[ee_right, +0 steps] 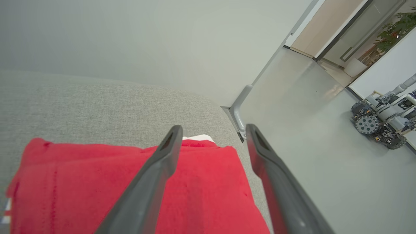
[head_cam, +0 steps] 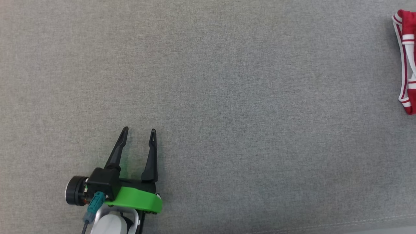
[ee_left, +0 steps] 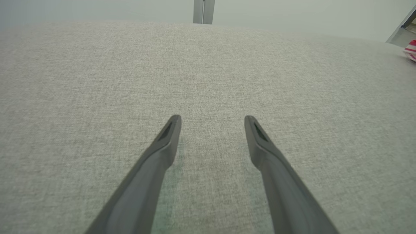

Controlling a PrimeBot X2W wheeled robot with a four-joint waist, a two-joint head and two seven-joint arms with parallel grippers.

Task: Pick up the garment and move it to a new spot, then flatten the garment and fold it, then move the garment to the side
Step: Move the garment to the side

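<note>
- At the far right edge of the head view, on the grey fabric worktop: garment, red with white stripes, folded into a narrow bundle and partly cut off by the frame.
- Wide open and holding nothing: left jaws, with two dark fingers pointing up the head view at lower left, over bare fabric, well apart from the garment.
- Behind those fingers, a green collar; below it, a pale forearm at the bottom edge.
- In the left wrist view, the same spread fingers above the worktop, nothing between them; a sliver of garment at the far right edge.
- Spread wide in the right wrist view, nothing gripped: right jaws, one finger across the red garment, the other past the garment's edge, over the worktop rim and the floor.
- Contact between right fingers and garment: cannot tell.
- Garment there close to a corner of the worktop, with a white strip at its far edge.
- On the floor at far right, another wheeled robot; beyond a doorway, a plant.
</note>
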